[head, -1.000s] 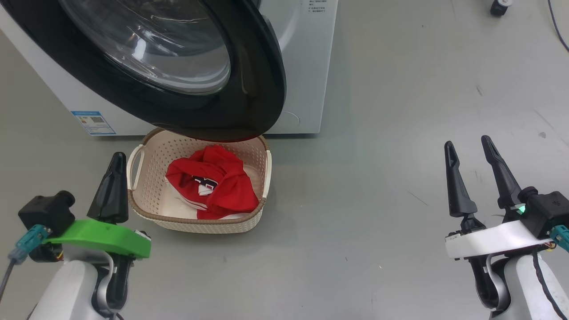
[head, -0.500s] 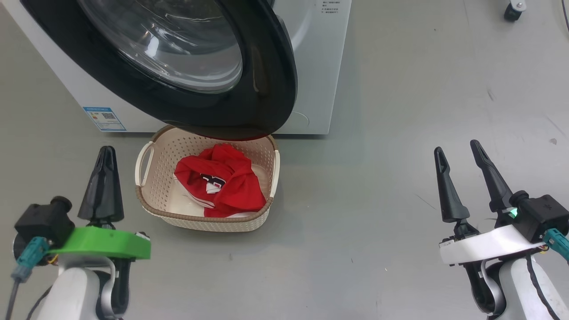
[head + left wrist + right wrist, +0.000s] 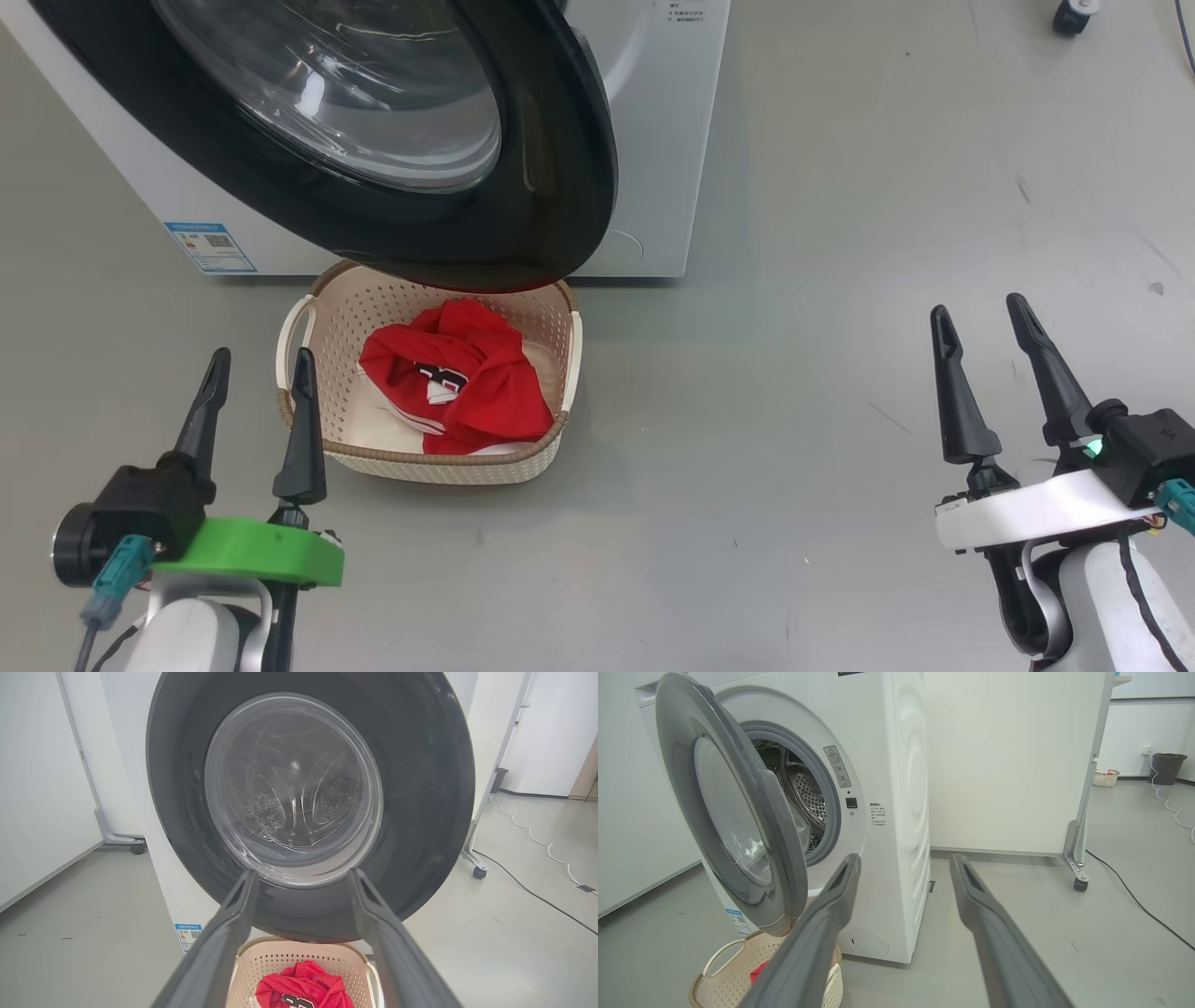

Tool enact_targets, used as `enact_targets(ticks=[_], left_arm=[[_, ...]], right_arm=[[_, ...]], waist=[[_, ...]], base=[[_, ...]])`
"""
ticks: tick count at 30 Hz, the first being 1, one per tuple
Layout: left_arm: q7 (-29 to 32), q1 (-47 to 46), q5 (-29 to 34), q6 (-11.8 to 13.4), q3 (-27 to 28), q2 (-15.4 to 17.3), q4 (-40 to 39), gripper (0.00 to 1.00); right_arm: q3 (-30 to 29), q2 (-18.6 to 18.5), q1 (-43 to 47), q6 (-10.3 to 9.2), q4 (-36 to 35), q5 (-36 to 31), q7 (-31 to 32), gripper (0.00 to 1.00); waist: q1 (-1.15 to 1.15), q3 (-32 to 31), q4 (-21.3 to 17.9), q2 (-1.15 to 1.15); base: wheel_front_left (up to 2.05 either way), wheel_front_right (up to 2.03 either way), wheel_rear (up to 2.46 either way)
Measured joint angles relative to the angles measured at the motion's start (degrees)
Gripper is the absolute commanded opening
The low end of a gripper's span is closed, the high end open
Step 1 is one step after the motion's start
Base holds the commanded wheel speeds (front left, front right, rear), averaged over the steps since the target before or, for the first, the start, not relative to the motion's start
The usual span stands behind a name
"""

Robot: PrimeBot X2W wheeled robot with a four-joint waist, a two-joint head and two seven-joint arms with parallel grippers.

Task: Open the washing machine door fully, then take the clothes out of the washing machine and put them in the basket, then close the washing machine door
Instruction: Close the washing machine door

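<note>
The clothes [image 3: 457, 387] are found in the basket [image 3: 439, 467] as a soft red heap with white trim. The basket is set on the floor [image 3: 794, 373] directly before the washing machine [image 3: 653, 140], partly under the lower edge of the washing machine door [image 3: 355, 121]. The door is seen swung out from the front. In the right wrist view part of the steel drum [image 3: 803, 788] is shown behind it, and no garment is noticed there, though much of the drum is hidden.

The fingers of the left gripper [image 3: 261, 355] are spread wide and nothing is held between them; they are pointed toward the door, near the basket's left end. The fingers of the right gripper [image 3: 977, 306] are equally spread and empty, well apart from the machine.

Closing the door is judged to be what remains. The door is expected to be stiff and rather heavy, turning only on its hinge. Its glossy black rim is probably slippery, so a push is advised rather than a pinch, applied to the rim near the free edge. The bulging glass is better avoided, as it may be fragile.
</note>
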Motion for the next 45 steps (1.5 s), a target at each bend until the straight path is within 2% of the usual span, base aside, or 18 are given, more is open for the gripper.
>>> enact_targets(ticks=[26,45], left_arm=[[0.0,2.0,4.4,-2.7,1.5,-3.1,-0.6,1.00],[0.0,2.2,6.0,-3.9,2.9,-4.1,-0.8,1.00]], right_arm=[[-0.2,0.3,0.0,0.00,0.4,0.0,0.0,1.00],[-0.1,0.4,0.0,0.00,0.4,-0.1,0.0,1.00]], waist=[[0.00,0.2,-0.1,0.00],[0.00,0.2,-0.1,0.00]], base=[[0.00,0.00,0.00],[0.00,0.00,0.00]])
